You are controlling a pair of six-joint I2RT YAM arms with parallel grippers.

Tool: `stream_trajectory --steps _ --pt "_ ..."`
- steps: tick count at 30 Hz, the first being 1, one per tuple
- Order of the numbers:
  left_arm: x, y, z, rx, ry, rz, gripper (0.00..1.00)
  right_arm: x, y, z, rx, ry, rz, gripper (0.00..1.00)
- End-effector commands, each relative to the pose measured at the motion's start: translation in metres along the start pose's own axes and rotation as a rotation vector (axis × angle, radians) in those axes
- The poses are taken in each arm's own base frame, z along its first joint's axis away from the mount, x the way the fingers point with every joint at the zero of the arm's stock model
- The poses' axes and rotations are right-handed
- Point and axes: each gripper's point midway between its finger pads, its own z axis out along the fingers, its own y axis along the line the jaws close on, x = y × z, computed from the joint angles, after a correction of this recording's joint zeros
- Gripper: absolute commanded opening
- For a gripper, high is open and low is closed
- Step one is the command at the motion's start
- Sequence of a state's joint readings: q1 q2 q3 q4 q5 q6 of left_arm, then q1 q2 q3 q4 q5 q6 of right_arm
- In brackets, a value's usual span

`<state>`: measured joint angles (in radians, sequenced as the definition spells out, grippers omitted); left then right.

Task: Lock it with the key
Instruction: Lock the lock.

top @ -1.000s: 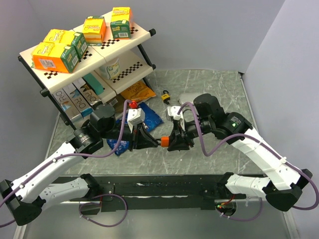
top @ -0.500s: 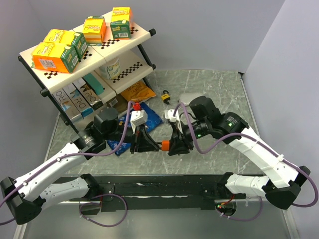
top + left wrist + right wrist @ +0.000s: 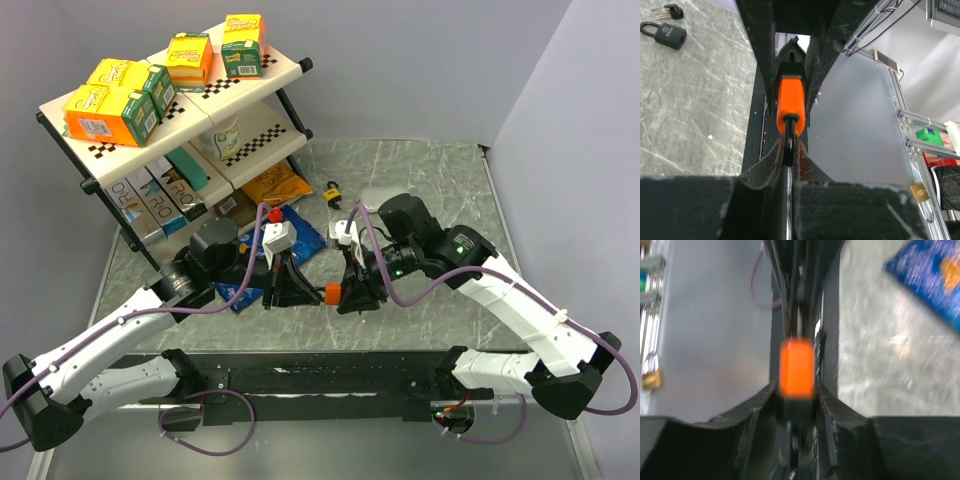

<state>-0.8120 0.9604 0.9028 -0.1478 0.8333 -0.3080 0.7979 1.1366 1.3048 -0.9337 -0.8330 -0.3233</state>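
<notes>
Another lock's key [image 3: 670,10], a tiny dark bunch with thin metal blades, lies flat on the table [image 3: 690,110] just beside the black padlock [image 3: 667,34], well apart from both arms and with nothing touching it. The work is off to one side of it, above the table's near part, where the orange padlock [image 3: 790,100] hangs in the air between the two arms. The left gripper [image 3: 788,148] is pinched tight on the dark shackle [image 3: 788,131], and the right gripper [image 3: 796,386] has its fingers clamped on the sides of the orange body. To my eye this is a lock-holding step, with the key already in play at the orange padlock's black end, by the right gripper. Next, I'd say, one arm has to let go while the other keeps the lock steady. The freed one must then work the key already at the padlock, and draw back afterwards; I can't see the keyhole from here.
</notes>
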Motion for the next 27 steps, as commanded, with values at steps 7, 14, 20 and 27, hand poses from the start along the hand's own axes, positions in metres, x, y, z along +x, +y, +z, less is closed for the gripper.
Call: stream_trajectory --steps 7,14,20,27 --pt "-0.025 0.005 -0.031 -0.024 -0.088 0.153 0.01 -0.013 -0.017 -0.022 0.028 -0.12 -0.101 0.72" --pt "-0.026 0.003 -0.032 -0.018 -0.077 0.181 0.01 -0.009 -0.02 -0.03 0.061 -0.123 -0.106 0.69" --pt "-0.021 0.007 -0.03 -0.013 -0.051 0.176 0.01 -0.011 -0.023 -0.032 0.069 -0.113 -0.12 0.64" --pt "-0.019 0.01 -0.028 -0.009 -0.047 0.173 0.01 -0.019 -0.023 -0.03 0.056 -0.127 -0.131 0.56"
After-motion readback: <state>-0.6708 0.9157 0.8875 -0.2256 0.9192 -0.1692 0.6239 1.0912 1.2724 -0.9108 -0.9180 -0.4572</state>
